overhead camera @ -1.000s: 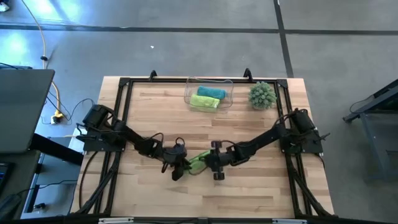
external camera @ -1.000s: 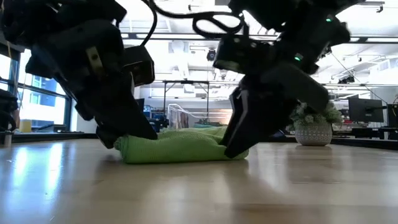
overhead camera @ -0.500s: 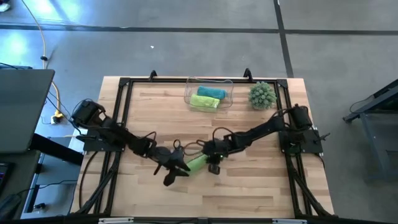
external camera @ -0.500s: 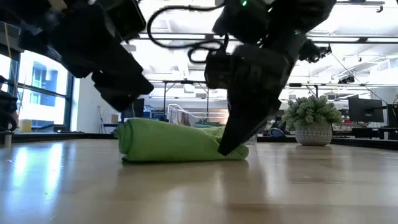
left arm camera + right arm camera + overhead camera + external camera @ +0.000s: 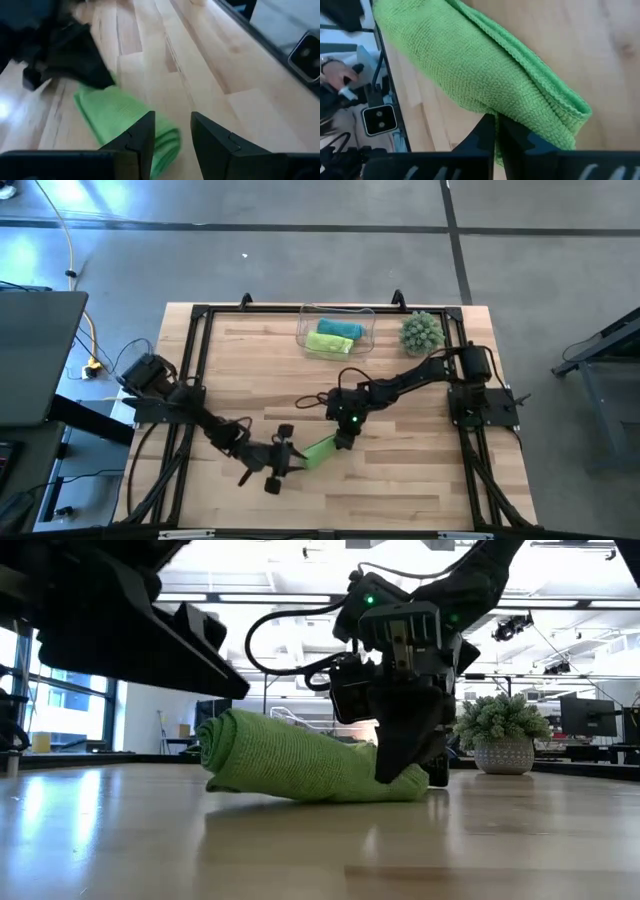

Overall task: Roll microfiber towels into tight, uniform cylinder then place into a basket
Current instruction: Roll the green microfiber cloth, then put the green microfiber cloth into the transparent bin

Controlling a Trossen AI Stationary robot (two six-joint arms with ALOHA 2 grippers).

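Right gripper [image 5: 343, 442] jaws now pinched on rolled green towel [image 5: 320, 450], lower centre of tabletop [image 5: 420, 480]. Left gripper [image 5: 283, 460] has backed off, jaws apart. Roll formed; basket [image 5: 336, 332] transfer likely next.

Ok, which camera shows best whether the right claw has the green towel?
Right wrist view: the right claw is shut on the green towel's edge. Low view shows it side-on; the high view only small; the left wrist view the roll with the claw at its far end.

- lime green rolled towel [image 5: 320, 450], waffle-like weave
- lime [image 5: 330, 343] and teal [image 5: 340, 329] towels in clear basket [image 5: 304, 330]
- dark grippers [image 5: 343, 442]
- pale wood table [image 5: 400, 480]
- green spiky plant ball [image 5: 422, 333]
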